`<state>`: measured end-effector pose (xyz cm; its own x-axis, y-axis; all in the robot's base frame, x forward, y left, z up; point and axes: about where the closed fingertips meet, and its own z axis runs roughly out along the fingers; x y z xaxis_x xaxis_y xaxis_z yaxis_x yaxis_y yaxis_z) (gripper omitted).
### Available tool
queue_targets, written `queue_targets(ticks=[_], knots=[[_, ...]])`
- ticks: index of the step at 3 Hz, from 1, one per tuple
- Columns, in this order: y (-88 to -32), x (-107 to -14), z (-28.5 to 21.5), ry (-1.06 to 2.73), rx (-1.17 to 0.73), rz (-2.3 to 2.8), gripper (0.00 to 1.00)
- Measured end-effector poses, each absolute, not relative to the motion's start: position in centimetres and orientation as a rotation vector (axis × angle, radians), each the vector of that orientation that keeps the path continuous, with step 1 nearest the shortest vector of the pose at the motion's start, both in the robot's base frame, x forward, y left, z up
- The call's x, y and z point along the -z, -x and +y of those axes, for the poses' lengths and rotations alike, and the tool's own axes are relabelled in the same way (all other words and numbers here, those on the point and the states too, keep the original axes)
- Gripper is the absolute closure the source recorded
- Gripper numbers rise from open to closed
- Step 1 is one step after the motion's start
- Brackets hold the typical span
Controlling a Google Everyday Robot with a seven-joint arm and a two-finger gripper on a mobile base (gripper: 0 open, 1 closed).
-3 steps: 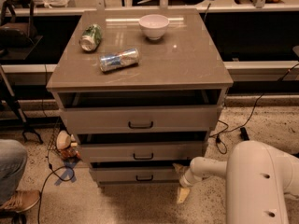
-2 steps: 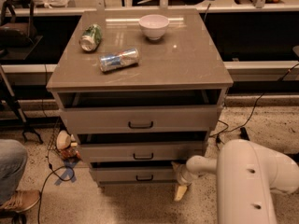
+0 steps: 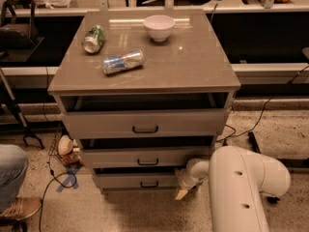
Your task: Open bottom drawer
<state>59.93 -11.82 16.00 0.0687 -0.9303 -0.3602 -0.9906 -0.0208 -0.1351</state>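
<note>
The bottom drawer (image 3: 137, 181) is the lowest and narrowest of three grey-beige drawer fronts, with a small black curved handle (image 3: 149, 184). Its front stands slightly forward of the cabinet, with a dark gap above it. My gripper (image 3: 181, 192) hangs at the drawer's lower right corner, right of the handle and apart from it. The white arm (image 3: 241, 187) bends in from the lower right and hides the cabinet's right foot.
The middle drawer (image 3: 145, 157) and the top drawer (image 3: 145, 123) also stand ajar. On the cabinet top lie a white bowl (image 3: 159, 27), a green can (image 3: 93, 38) and a blue-silver can (image 3: 123, 62). A person's leg and shoe (image 3: 17, 207) are at lower left; cables cross the floor.
The arm has swung left and down, and the gripper has shifted a little left toward the bottom drawer's right end. The drawers have not moved.
</note>
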Motion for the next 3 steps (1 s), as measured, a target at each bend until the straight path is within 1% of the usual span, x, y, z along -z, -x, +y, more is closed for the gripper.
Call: queue_targets(ticks=[1,2,3], knots=[[-57.89,-15.91,-12.15,1.973,-0.285,1.915,0.57],[-57.9,-16.25,-12.15,1.973,-0.285,1.915,0.8],[-57.89,-16.46,-12.14,1.973,-0.285,1.914,0.0]])
